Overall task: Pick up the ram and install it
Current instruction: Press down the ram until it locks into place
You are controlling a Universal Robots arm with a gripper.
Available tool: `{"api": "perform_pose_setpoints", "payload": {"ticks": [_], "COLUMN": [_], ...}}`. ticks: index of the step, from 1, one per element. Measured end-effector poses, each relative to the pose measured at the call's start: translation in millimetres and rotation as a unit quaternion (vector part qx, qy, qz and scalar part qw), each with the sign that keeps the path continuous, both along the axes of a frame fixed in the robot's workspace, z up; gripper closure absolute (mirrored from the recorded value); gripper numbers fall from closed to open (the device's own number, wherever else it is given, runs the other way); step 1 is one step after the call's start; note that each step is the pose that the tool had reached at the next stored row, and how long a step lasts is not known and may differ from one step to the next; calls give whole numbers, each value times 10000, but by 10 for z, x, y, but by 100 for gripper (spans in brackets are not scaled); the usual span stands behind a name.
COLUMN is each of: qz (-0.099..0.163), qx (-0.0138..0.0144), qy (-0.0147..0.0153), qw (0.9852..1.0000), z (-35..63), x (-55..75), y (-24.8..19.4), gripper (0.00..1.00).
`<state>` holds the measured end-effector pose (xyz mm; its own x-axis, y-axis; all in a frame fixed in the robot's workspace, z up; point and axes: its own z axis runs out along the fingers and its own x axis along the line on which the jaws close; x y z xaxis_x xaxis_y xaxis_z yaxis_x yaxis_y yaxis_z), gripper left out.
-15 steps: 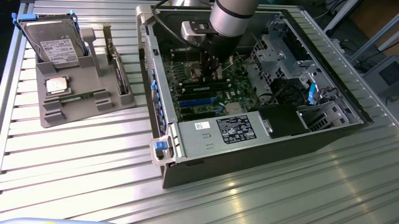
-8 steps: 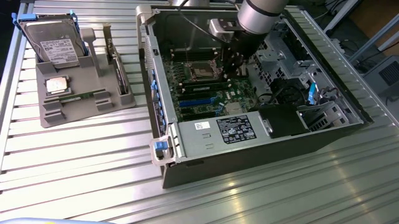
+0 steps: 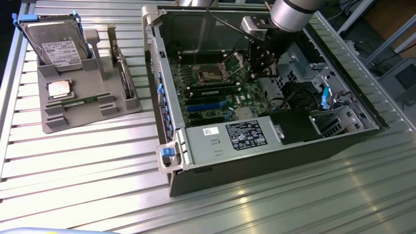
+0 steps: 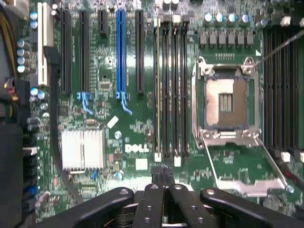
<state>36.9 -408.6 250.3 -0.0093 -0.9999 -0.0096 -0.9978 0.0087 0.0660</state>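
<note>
A ram (image 3: pixel 83 101), a thin green stick, lies flat in the grey holder (image 3: pixel 58 122) at the exterior view's left. In the open computer case (image 3: pixel 260 146), my gripper (image 3: pixel 264 73) hangs over the motherboard near the processor socket (image 3: pixel 213 74). In the wrist view the gripper (image 4: pixel 161 174) is shut, its fingertips pressed together with nothing between them. Just beyond them lie the black memory slots (image 4: pixel 175 90). A thin board stands edge-on in the outermost slot (image 4: pixel 157 90); it looks like a seated ram. The socket (image 4: pixel 227 102) is open and bare, its lever swung out.
The holder also carries a silver hard drive (image 3: pixel 57 41) with a white label and a square processor chip (image 3: pixel 58 88). Inside the case are the power supply (image 3: pixel 227 139), a blue expansion slot (image 4: pixel 120 52), a small silver heatsink (image 4: pixel 83 149) and black cables (image 3: pixel 293 97).
</note>
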Motion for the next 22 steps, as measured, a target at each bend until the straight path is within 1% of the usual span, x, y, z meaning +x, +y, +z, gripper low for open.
{"api": "perform_pose_setpoints", "payload": {"ticks": [2,3,5,6,8,10,17,18,19,20,22], "qz": [1,0,0,0,0,0,-17,-136,-297,-405,-654], "qx": [1,1,1,0,1,1,2,1,1,-1,-8], "qy": [0,0,0,0,0,0,0,0,0,0,0], "qw": [10000,10000,10000,10000,10000,10000,10000,9999,9996,9992,9979], "z": [63,153,245,267,340,403,412,412,411,409,407], "x": [74,109,148,158,189,192,192,192,192,192,192], "y": [0,0,0,0,0,0,0,0,0,1,0], "gripper": [89,89,89,89,89,89,89,89,89,89,89]}}
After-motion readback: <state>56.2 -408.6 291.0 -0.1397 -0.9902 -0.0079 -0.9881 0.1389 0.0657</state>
